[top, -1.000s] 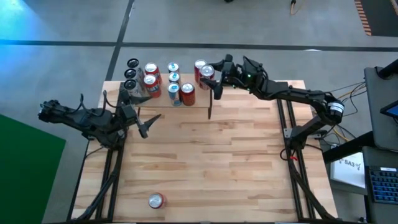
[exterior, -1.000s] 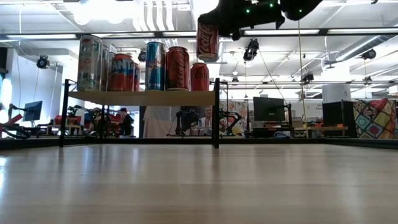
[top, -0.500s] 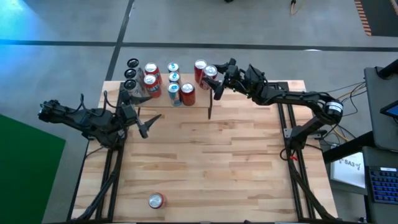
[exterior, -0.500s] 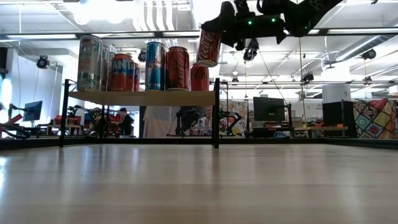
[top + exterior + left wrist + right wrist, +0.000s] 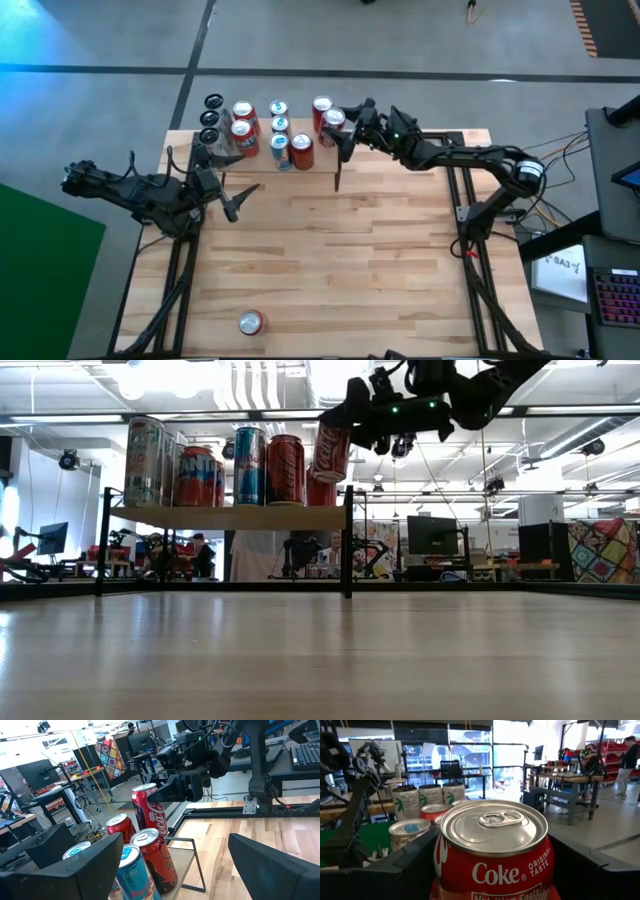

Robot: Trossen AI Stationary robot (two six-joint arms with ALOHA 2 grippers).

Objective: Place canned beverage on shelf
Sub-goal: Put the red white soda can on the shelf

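Coke can (image 5: 331,451) clamped in right tool (image 5: 341,128), tilted off vertical above shelf (image 5: 230,517) end, left tool (image 5: 226,192) apart.

Glossy metal Coke can (image 5: 492,851), matt pale wood shelf (image 5: 228,517), smooth butcher-block wooden tabletop (image 5: 330,250).

The butcher-block table (image 5: 330,250) carries a small raised shelf (image 5: 230,517) of light wood on thin black uprights, standing at the far edge just beside the right gripper (image 5: 343,128). On the shelf board stands a cluster of upright cans (image 5: 255,128): red ones, pale blue ones and dark-topped ones at the end farthest from that gripper. The nearest standing red can (image 5: 320,488) sits at the shelf corner just behind the can held in the gripper. One more red can (image 5: 250,322) stands upright on the tabletop at the near edge, well apart from both grippers. The left gripper (image 5: 232,200) hangs over the table beside the shelf's other end.
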